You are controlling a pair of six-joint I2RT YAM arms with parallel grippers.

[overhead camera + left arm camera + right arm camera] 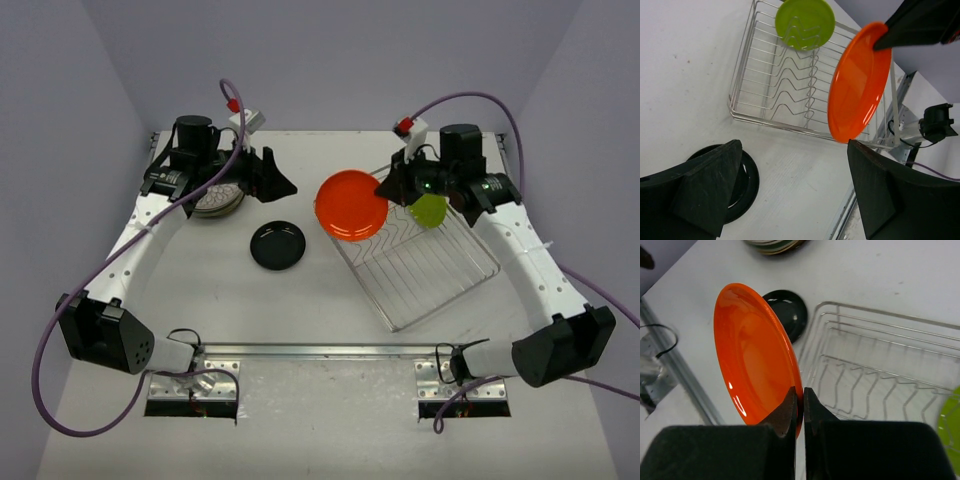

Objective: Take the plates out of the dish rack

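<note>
Dish rack [425, 268]: silver wire, at 3 o'clock on the white table [320, 300]. Lime green plate [430, 210]: on edge in the rack's dividers at its 1 o'clock end. Orange plate [752, 355]: in the air, well above the rack's 10 o'clock corner, rim pinched in the right gripper [798, 392], whose fingers are closed tight on it. Black plate [278, 246]: flat on the table at the rack's 9 o'clock. Stack of patterned plates [218, 198]: at 10 o'clock of the black plate. Left gripper [794, 150]: beside that stack, fingers spread wide, holding nothing.
</note>
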